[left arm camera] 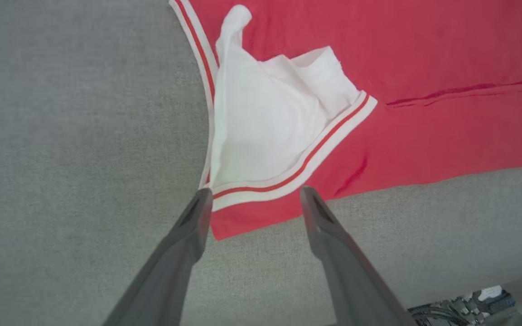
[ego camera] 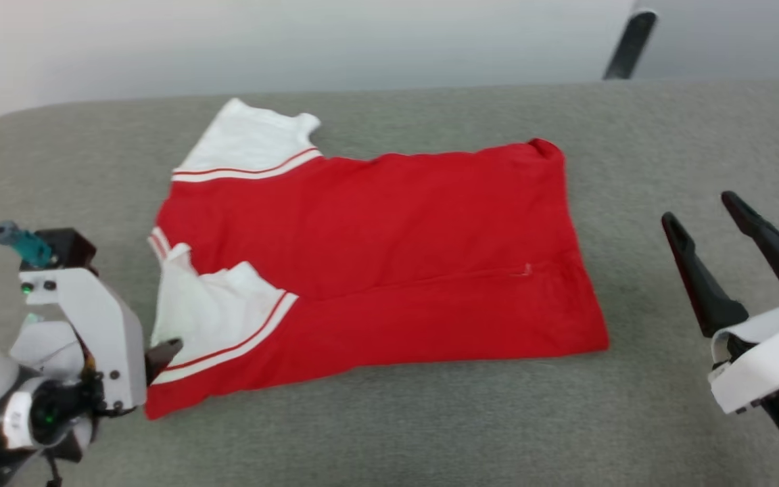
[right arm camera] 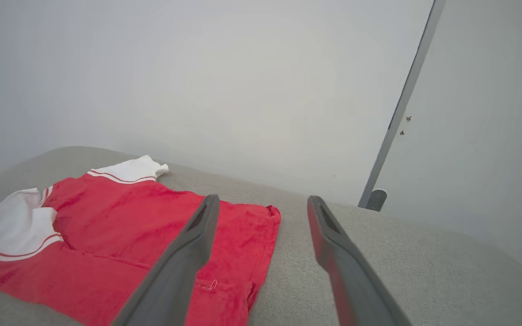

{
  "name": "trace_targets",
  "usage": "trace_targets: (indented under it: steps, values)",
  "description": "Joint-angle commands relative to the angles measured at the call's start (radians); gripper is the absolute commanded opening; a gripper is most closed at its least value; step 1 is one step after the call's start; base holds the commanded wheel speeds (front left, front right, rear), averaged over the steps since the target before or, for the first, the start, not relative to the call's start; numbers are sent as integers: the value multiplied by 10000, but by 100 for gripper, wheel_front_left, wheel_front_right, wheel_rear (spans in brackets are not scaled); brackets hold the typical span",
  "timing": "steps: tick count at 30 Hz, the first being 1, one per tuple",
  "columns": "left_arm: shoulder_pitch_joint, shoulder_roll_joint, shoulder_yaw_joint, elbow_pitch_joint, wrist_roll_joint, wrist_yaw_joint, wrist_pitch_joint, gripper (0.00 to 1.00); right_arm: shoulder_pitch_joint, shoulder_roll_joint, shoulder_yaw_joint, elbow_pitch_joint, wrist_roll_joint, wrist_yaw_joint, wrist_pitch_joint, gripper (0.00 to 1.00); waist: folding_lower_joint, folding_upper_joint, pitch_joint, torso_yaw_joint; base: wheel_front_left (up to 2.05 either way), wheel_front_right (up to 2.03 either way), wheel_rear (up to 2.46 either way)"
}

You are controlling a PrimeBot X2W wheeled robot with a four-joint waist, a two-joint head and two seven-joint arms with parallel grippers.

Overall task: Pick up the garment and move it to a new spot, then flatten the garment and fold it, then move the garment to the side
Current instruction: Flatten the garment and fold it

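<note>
Red shirt [ego camera: 389, 257] lies spread on the grey cushion [ego camera: 667, 135], with its hem toward the robot's right and its white sleeves toward the left. The near sleeve [left arm camera: 265, 131] is crumpled onto the red body. At the shirt's near left corner the left gripper [left arm camera: 255, 194] stands with jaws spread, gripping nothing; whether its tips touch the cloth is unclear. Beyond the hem, the right gripper [ego camera: 700, 210] is likewise spread and empty, apart from the shirt.
</note>
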Motion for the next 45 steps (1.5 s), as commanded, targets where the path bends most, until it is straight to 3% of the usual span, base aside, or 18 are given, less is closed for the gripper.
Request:
trace_targets:
  steps: [1,8,16,17,19,20,21,27,35,45]
  values:
    - [128,41,30,79,-110,51,77,100,117,90,-27,-115,-80,-12,57,100,0,0,271,-404,0,0,0]
    - [-35,-22,1,1121,-792,17,1088,100,471,679,-464,-601,-91,-12,245,100,0,0,717,-913,0,0,0]
    - [-54,-528,-169,2584,-1402,-30,2025,100,406,955,-640,-680,-11,-12,350,100,0,0,1078,-1102,0,0,0]
    - [-31,-632,-138,2728,-1548,-51,2060,93,386,960,-642,-700,-9,-12,360,100,0,0,1104,-1105,0,0,0]
    - [47,-828,-89,2957,-1698,-91,2122,45,358,1002,-659,-699,61,-12,488,100,0,0,1154,-1102,0,0,0]
    - [87,-918,-96,3052,-1802,-115,2187,33,358,1007,-638,-683,121,-12,571,100,0,0,1173,-1090,0,0,0]
    - [127,-990,-71,3152,-1906,-132,2214,0,352,984,-583,-683,162,-12,685,100,0,0,1189,-1076,0,0,0]
    - [-3,-1286,-21,3571,-1815,-457,2023,0,294,705,-304,-647,671,-12,1895,100,0,0,1279,-931,0,0,0]
    - [-338,-1658,-273,3936,-1465,-623,2149,0,-41,371,226,-503,1758,-12,4683,100,0,0,1382,-618,0,0,0]
    - [-878,-2321,-350,4426,-1170,-919,2067,0,-817,202,468,7,1592,-12,7227,100,0,0,1550,-30,0,0,0]
